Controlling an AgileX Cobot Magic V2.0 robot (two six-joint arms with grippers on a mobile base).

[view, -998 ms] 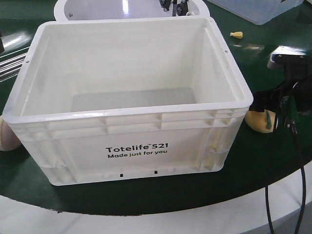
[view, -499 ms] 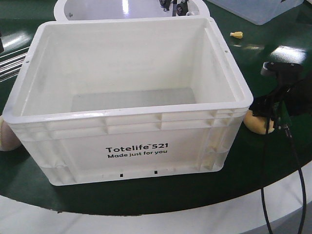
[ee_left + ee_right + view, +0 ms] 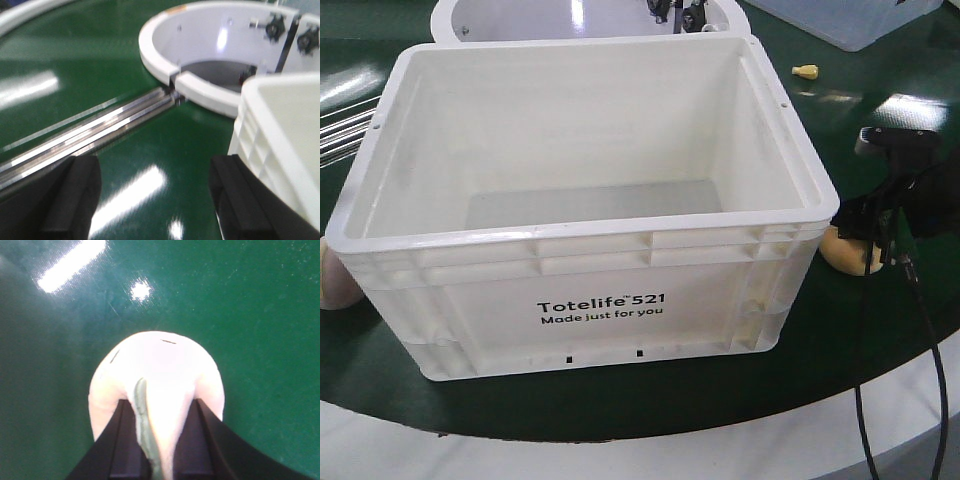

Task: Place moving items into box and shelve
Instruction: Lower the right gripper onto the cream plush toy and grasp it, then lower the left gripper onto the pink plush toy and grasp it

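1. The right pincer (image 3: 160, 407) is narrowed around the pale yellow lump (image 3: 155, 372). Its black fingers (image 3: 122, 440) press on both flanks and the green stripe runs up between them. I judge this a firm side grip, taken so the lump can be carried.
2. In the front view the pale yellow lump (image 3: 847, 255) sits low on the green counter (image 3: 800, 350), just beside the right wall of the box (image 3: 470, 300). I cannot tell whether it has left the surface.
3. The right pincer (image 3: 876, 235) comes at the lump from the outer side, away from the box. That leaves the path up and over the rim free. Its cable (image 3: 920, 330) hangs down toward the counter edge.
4. The box stands upright with the print facing front. Its visible floor is bare, so nothing is packed yet.
5. The pinkish-tan lump (image 3: 335, 280) lies on the counter against the box's left front corner, half out of frame. Nothing is touching it.
6. The left pincer (image 3: 157, 200) is spread wide with nothing between the pads. It hangs over bare counter near the metal rail (image 3: 90, 135) and the round white housing (image 3: 200, 85), with the box's corner at its right. It is probably on its way to the pinkish-tan lump.
7. Next step, as I judge it: the right pincer stays at its lump while the left one goes down to the pinkish-tan lump. The rounded lump may roll or slip if the grip is off-centre.
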